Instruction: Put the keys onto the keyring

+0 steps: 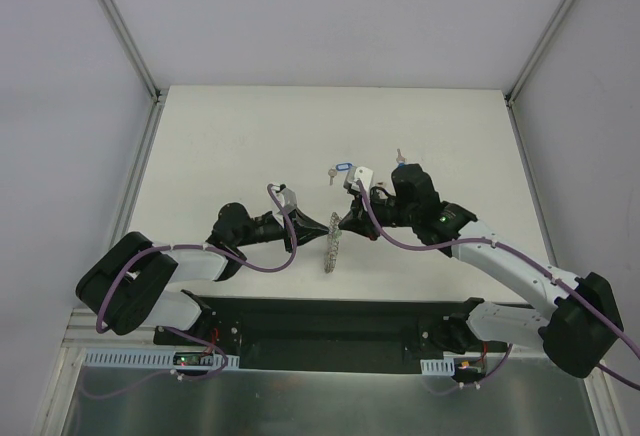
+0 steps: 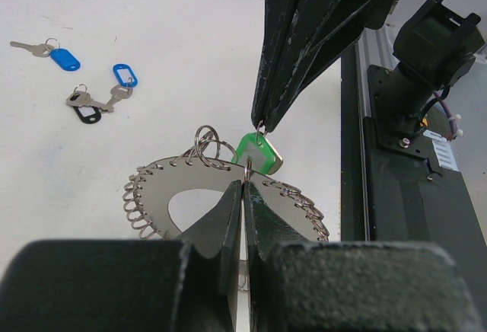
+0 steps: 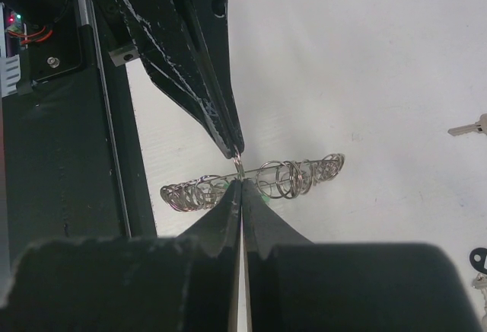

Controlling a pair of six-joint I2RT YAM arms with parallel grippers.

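Note:
The keyring [image 2: 156, 195] is a flat grey plate with a hole and a fringe of small wire rings. My left gripper [image 2: 243, 186] is shut on its rim and holds it above the table. It looks chain-like edge-on in the right wrist view [image 3: 304, 173] and in the top view [image 1: 333, 249]. My right gripper [image 3: 240, 183] is shut on the small ring of the green-tagged key [image 2: 257, 153], right at the keyring's rim, tip to tip with the left gripper. Its metal blade is hidden. Two blue-tagged keys [image 2: 65, 59] [image 2: 125, 75] lie on the table.
A key with a black tag [image 2: 87, 113] lies beside the blue ones. One of the blue-tagged keys lies further back on the white table [image 1: 230, 136]. The black base rail [image 1: 330, 321] runs along the near edge, and grey walls enclose the table.

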